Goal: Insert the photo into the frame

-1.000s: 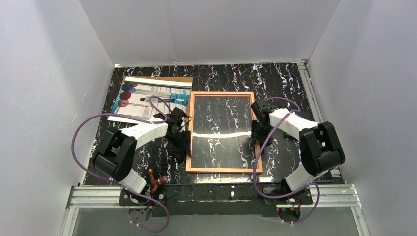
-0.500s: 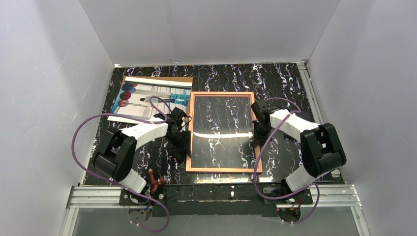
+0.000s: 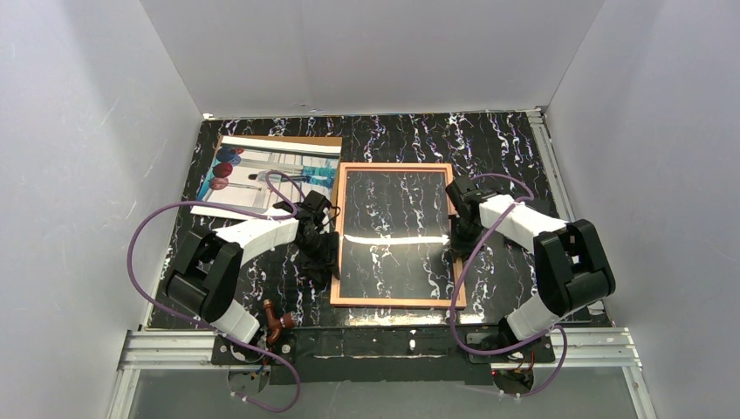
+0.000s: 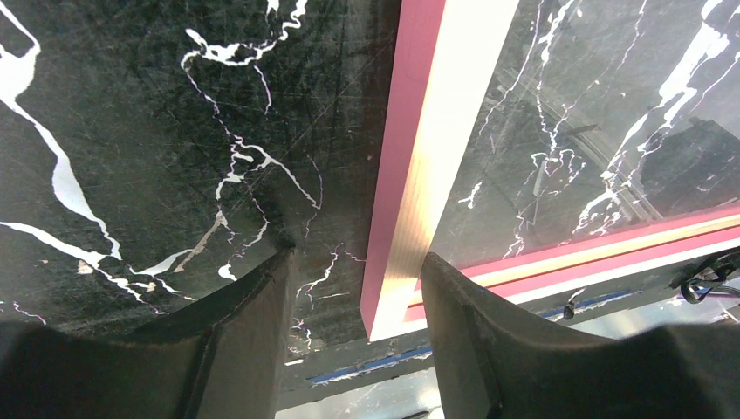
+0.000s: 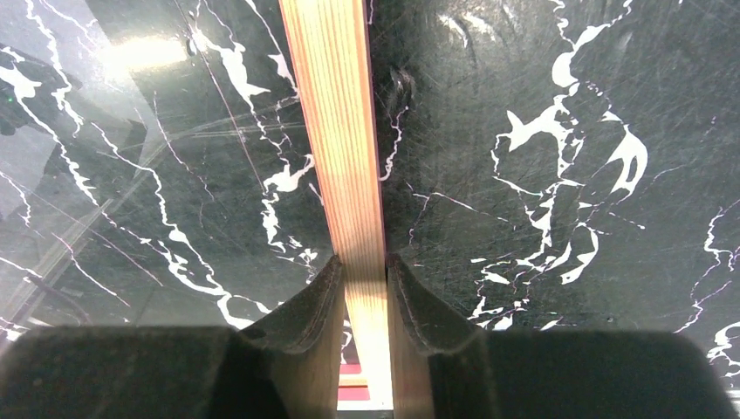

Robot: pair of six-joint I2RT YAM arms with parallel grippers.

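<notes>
The frame (image 3: 393, 166) lies flat mid-table (image 3: 524, 148), copper-orange back up, pane showing the marble beneath. R gripper (image 5: 365, 271) is closed narrow on the frame's right rail, w/ one finger (image 5: 305, 305) on the pane side and the other on the outer side, both pressed to the wood. L gripper (image 4: 358, 262) straddles the left rail, jaws apart and not clamping: outer finger (image 4: 253, 305) clear of the pink edge. The photo (image 3: 262, 170) sits far left – picture up, on a brown board (image 3: 314, 140), just beside the frame.

We are counting one frame (image 3: 394, 302), one photo (image 3: 262, 175), one brown board (image 3: 297, 139) and two grippers: left gripper (image 4: 358, 271), right gripper (image 5: 362, 266).
</notes>
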